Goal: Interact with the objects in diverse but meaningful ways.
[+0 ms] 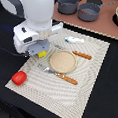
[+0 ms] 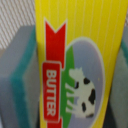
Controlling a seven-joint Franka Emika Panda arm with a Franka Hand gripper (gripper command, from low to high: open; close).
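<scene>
Arm bent low over the placemat's [image 1: 92, 67] edge on the exterior view's left. Gripper [image 1: 39, 52] jaws apparently clamp the yellow butter block [image 2: 80, 55]. Tomato [image 1: 19, 77] lies near; open mat surrounds the plate [image 1: 62, 61].

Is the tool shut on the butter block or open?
Shut on it: the butter block sits between both pads of the tool.

Exterior cam: high, angled down over whole bench, far; wrist cam: v. close on butter block [image 2: 75, 60]; both share block [image 1: 42, 53].
</scene>
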